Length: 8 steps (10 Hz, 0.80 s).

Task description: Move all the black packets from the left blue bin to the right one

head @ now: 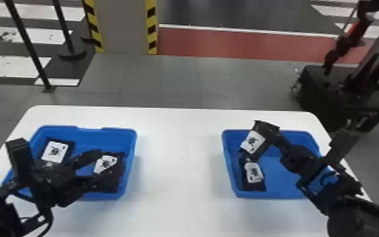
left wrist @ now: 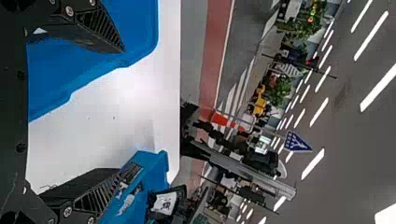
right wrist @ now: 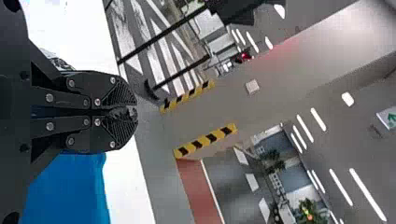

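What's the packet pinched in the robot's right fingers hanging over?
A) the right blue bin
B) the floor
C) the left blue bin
A, because the right fingers are shut on that packet over the right blue bin.

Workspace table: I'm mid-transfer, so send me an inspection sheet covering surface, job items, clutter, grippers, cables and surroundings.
Surface: white table, a blue bin at each side.
Left bin: two packets inside, one far left, one near the right wall.
Right bin: one packet lying inside at its left; a held packet above its far-left part.
Clutter: nothing seen.
Left gripper: open at the left bin, nothing gripped.
Right gripper: closed on the held packet.
Cables: black loop hanging by the left arm.
Surroundings: striped pillar beyond the table; dark machine beyond its far-right corner.
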Motion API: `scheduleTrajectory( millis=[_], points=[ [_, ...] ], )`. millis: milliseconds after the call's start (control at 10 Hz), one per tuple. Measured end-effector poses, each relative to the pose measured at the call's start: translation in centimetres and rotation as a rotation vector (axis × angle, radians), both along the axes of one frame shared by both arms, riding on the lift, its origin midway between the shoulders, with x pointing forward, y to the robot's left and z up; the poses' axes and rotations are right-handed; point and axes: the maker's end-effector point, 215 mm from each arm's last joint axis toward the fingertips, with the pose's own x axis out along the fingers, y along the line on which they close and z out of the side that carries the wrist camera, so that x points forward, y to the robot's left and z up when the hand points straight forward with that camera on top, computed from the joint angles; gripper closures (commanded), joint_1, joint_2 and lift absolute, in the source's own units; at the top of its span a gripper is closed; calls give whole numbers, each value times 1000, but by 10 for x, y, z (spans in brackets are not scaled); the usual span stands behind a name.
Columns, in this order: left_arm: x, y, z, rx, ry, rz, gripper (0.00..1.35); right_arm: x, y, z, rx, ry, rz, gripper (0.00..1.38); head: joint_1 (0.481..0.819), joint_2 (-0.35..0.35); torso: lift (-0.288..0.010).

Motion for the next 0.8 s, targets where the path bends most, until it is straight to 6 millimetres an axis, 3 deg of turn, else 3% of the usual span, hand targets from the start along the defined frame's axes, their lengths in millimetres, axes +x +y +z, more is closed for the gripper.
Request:
scheduleTrajectory(
  millis=[100, 200, 300, 600, 800],
  points=[
    [0, 16, 3, 16, -8, 28, 137, -2, -25, -14, -34, 30, -55, 993, 695, -102, -110],
    [0, 29, 5, 30, -13, 52, 137, -7, -42, -23, -75, 51, -100, 337, 695, -109, -110],
    [0, 39, 3, 45, -7, 76, 137, -13, -49, -22, -105, 47, -122, -1, 695, -110, -110],
    [0, 68, -18, 126, 51, 137, 140, -31, -34, -4, -85, -9, -121, 384, 695, -68, -110],
    [5, 80, -39, 156, 93, 152, 140, -43, -19, 11, -72, -43, -100, 483, 695, -32, -110]
  ],
)
